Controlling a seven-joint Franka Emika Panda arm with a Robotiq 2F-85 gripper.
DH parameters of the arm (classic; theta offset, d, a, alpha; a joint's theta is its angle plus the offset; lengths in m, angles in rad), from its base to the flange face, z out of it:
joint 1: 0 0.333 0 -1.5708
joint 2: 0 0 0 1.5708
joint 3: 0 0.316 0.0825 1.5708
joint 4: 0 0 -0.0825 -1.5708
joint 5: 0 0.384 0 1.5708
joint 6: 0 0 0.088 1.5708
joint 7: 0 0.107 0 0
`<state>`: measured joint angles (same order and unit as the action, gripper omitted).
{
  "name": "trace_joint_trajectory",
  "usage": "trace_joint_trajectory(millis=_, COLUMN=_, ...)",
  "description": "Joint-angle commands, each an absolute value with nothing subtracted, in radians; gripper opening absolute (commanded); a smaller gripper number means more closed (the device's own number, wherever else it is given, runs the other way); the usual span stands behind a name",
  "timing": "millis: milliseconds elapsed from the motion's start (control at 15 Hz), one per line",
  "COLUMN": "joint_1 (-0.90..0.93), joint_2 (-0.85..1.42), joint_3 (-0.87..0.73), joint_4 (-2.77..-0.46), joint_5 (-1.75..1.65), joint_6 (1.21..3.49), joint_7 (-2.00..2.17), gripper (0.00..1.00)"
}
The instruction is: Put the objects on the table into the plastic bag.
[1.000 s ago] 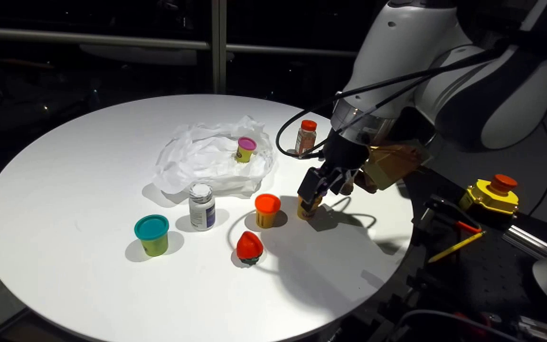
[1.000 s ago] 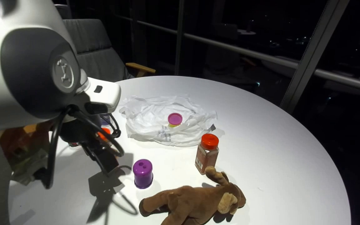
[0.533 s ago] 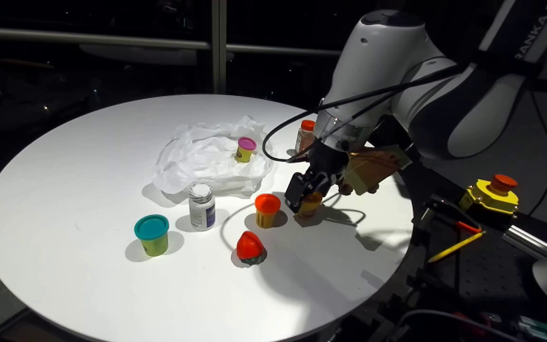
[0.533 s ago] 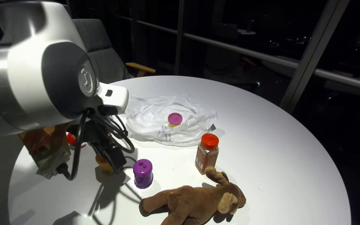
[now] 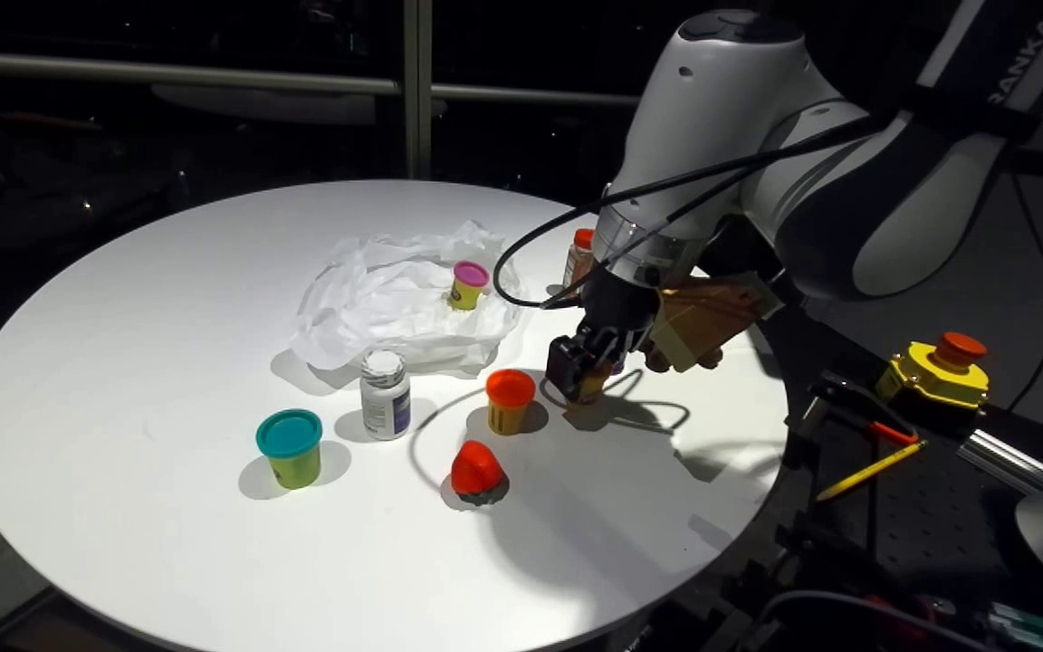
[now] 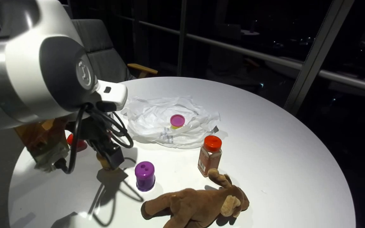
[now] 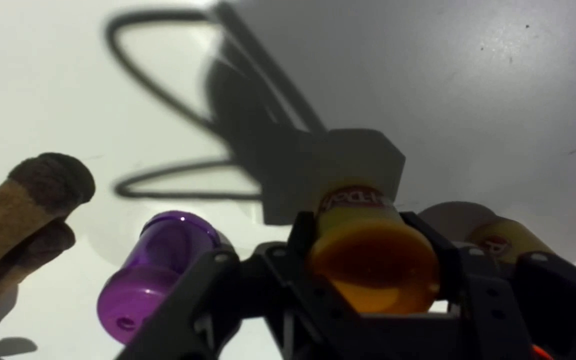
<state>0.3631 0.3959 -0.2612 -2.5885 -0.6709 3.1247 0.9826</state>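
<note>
Amber-lidded Play-Doh tub (image 7: 372, 245) raised slightly since, nr purple sharpener (image 6: 144, 176); fingers (image 6: 116, 156) pinching its sides. Prob. light, stiff, slick: hold mid-wall.

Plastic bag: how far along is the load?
Looks done: the pink-lidded tub stands among the folds of the plastic bag. In hand: the amber-lidded tub, held in the gripper, not yet at the bag. Remaining, all outside the bag: teal-lidded tub, white bottle, red-orange-lidded tub, red strawberry-shaped piece, purple container, red-capped bottle and brown plush toy.
</note>
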Motion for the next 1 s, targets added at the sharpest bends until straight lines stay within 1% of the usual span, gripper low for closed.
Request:
trace_joint_trajectory(millis=0, joint_1=0.387, joint_2=0.269, joint_3=-0.228, joint_4=-2.573, joint_5=-0.631, joint_6=2.939, joint_7=1.0, gripper=0.22)
trace_joint_trajectory(millis=67, joint_1=0.401, joint_2=0.25, joint_3=-0.228, joint_4=-2.547, joint_5=-0.622, joint_6=2.88, joint_7=1.005, gripper=0.22)
trace_joint_trajectory(millis=200, joint_1=0.47, joint_2=0.245, joint_3=-0.288, joint_4=-2.45, joint_5=-0.689, joint_6=2.792, joint_7=1.086, gripper=0.22)
trace_joint_trajectory(millis=333, joint_1=0.467, joint_2=0.285, joint_3=-0.277, joint_4=-2.352, joint_5=-0.674, joint_6=2.763, joint_7=1.088, gripper=0.22)
trace_joint_trajectory(millis=533, joint_1=0.404, joint_2=0.401, joint_3=-0.234, joint_4=-2.218, joint_5=-0.524, joint_6=2.791, joint_7=1.011, gripper=0.22)
trace_joint_trajectory(millis=600, joint_1=0.342, joint_2=0.436, joint_3=-0.184, joint_4=-2.176, joint_5=-0.497, joint_6=2.788, joint_7=1.007, gripper=0.22)
trace_joint_trajectory(millis=933, joint_1=0.221, joint_2=0.647, joint_3=-0.116, joint_4=-1.979, joint_5=-0.235, joint_6=2.771, joint_7=0.865, gripper=0.22)
